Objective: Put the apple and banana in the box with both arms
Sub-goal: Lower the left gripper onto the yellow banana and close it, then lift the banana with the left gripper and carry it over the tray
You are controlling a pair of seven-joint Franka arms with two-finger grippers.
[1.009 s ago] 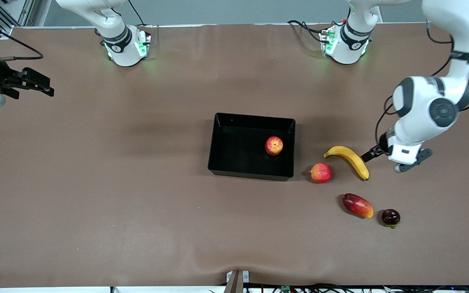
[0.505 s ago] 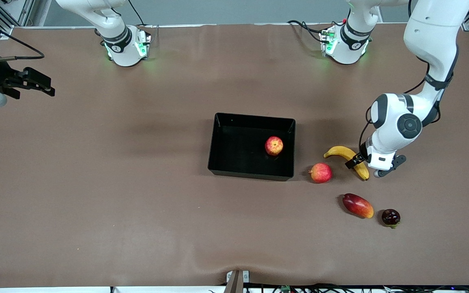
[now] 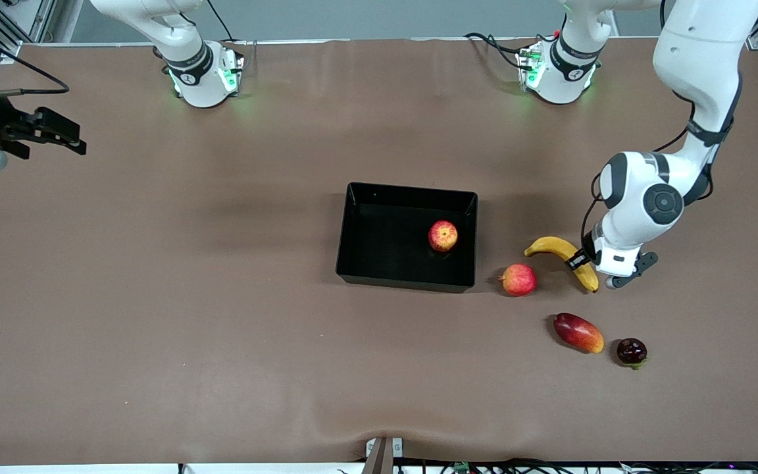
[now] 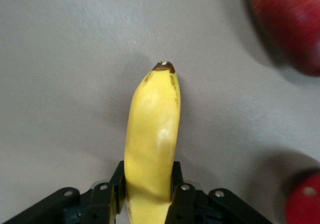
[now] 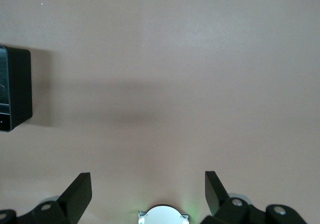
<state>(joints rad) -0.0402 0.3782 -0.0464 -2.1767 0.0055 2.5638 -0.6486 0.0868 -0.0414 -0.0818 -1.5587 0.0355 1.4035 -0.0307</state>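
The left gripper (image 3: 580, 261) is down on the banana (image 3: 562, 253), its fingers (image 4: 183, 194) pressed against both sides of the fruit, which lies on the table (image 3: 221, 296) beside the box (image 3: 407, 237) toward the left arm's end. The apple (image 3: 443, 236) sits inside the box, and the pinkish-orange fruit (image 3: 518, 280) lies just beside the box, nearer the front camera than the banana. The right gripper (image 5: 148, 194) waits with its fingers spread wide and empty over bare table, well apart from the box toward the right arm's end.

Two white jointed arms, dark grey bands and round grey caps at the joints, green lights at the bases, black cables along the left arm (image 3: 695, 131), black grippers with screw-fastened fingers (image 4: 182, 194)
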